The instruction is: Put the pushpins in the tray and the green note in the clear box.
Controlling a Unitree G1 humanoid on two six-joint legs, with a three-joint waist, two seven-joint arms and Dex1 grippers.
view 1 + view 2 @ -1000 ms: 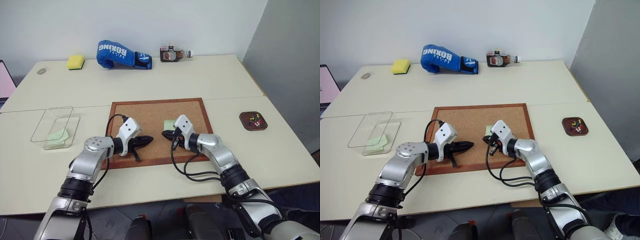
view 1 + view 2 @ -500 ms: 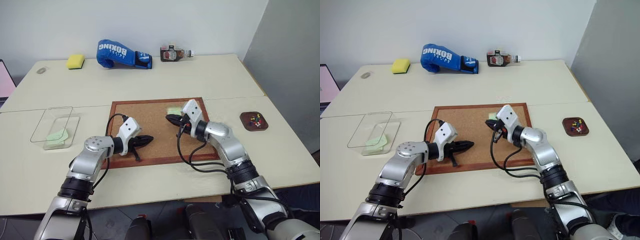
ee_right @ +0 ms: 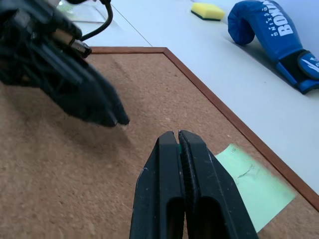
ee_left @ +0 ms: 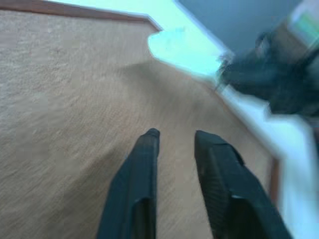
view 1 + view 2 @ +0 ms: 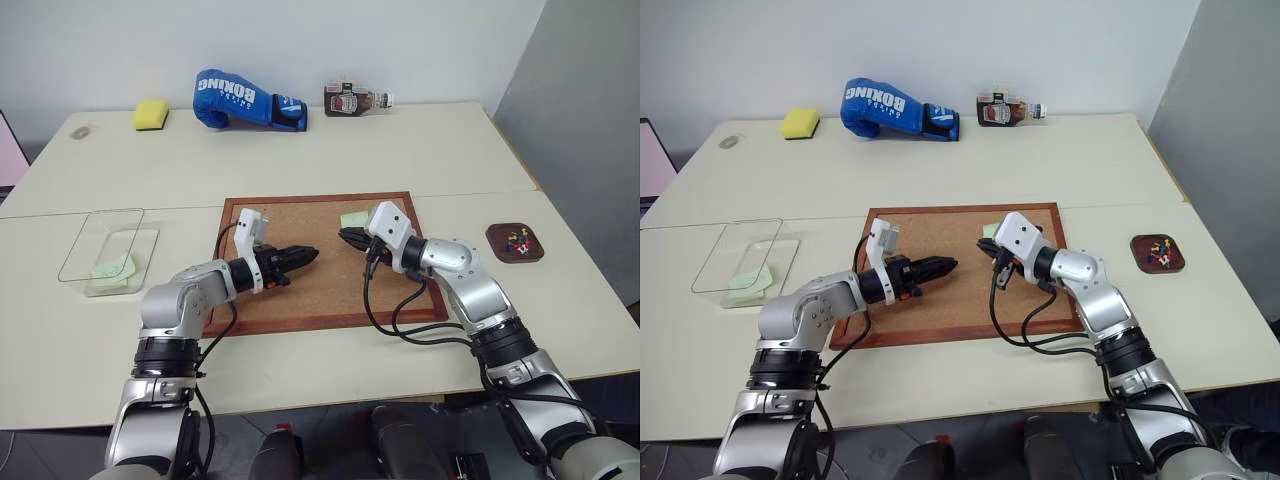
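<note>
Right, note-moving stage by the look of it, w/ the note already lifted. The right claw (image 3: 178, 135) hangs over the cork board (image 5: 290, 300), jaws pinched tight together. A speck of green shows between the tips; can't say for sure what it is. The green note (image 5: 353, 219) is held in that claw's tips, raised above the board.

The left claw (image 5: 312, 253) points across the board toward the right one, jaws a narrow slit apart, nothing between them. The note is beyond its tips, held in the right claw.

The tray (image 5: 515, 242) is off the board, well apart on the right claw's outer side, w/ several pushpins (image 5: 512, 239) already in it. The clear box (image 5: 105, 250) sits well out on the left claw's outer side, a pale green slip (image 5: 113, 268) inside.

Judgement: w/ the note up, the left claw can take it from the right one; thin paper, so a shallow pinch at a corner, then across to the box.
</note>
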